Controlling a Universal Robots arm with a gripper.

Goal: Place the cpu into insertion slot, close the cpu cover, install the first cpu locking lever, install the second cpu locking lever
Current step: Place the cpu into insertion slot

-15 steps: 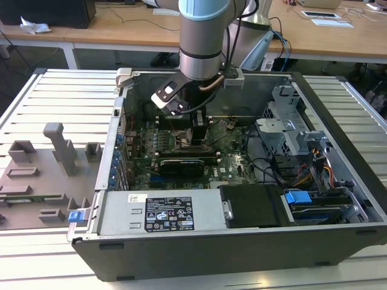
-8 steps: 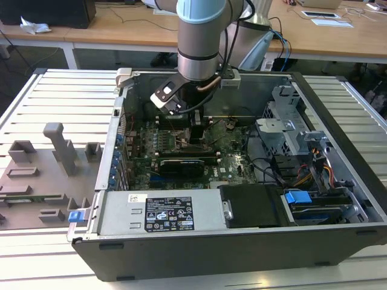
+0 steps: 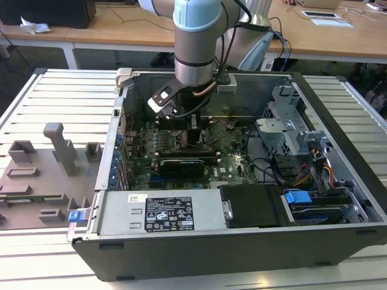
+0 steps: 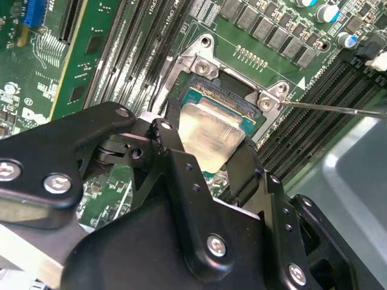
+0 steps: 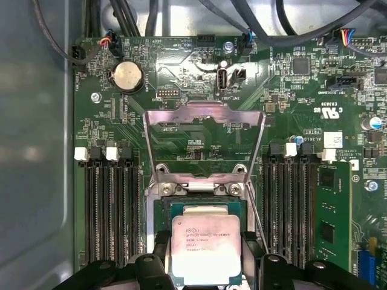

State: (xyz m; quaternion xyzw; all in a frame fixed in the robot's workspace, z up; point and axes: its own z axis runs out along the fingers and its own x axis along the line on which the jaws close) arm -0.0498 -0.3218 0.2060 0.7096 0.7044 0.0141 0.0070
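Observation:
In both wrist views the cpu (image 5: 202, 254) (image 4: 208, 136), a flat silver-topped square chip, sits between my two black fingers (image 5: 158, 257). It lies level in or just over the insertion slot (image 5: 205, 204) (image 4: 227, 101); I cannot tell whether it is fully seated. My gripper (image 5: 204, 241) (image 4: 205, 142) is shut on the chip's two opposite edges. The cpu cover (image 5: 205, 113), a thin metal frame with a large window, stands swung up and open beyond the socket. A thin wire locking lever (image 4: 338, 109) (image 5: 257, 220) sticks out beside the socket. In the exterior view my gripper (image 3: 193, 130) reaches down into the open computer case (image 3: 338, 121).
Rows of black memory slots (image 5: 112, 211) (image 5: 293, 205) flank the socket closely on both sides. A coin battery (image 5: 128, 75) and cables lie beyond the cover. A long black card (image 3: 181, 166) crosses the motherboard. A grey fixture plate (image 3: 42, 175) lies at the exterior view's left of the case.

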